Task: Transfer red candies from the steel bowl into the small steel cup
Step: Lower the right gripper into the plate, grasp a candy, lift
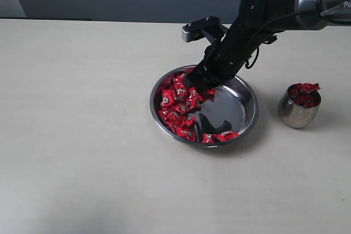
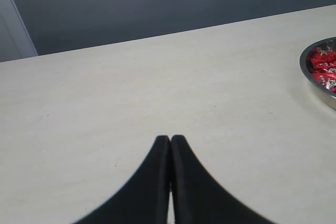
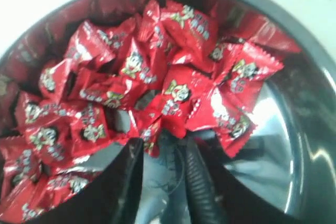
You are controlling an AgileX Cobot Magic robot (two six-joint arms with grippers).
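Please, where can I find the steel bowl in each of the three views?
Exterior view: the steel bowl sits right of centre, beside the small steel cup.
Left wrist view: only a slice of its rim, at the picture's edge.
Right wrist view: it fills nearly the whole picture.
Shared landmark: the red candies heaped inside it.

On my remote monitor, a pale, matte table (image 1: pixel 82 152) carries two steel vessels. The wide steel bowl (image 1: pixel 237 109) rests flat just right of centre in the exterior view. The small steel cup (image 1: pixel 295 115) stands upright to its right, near but not touching.
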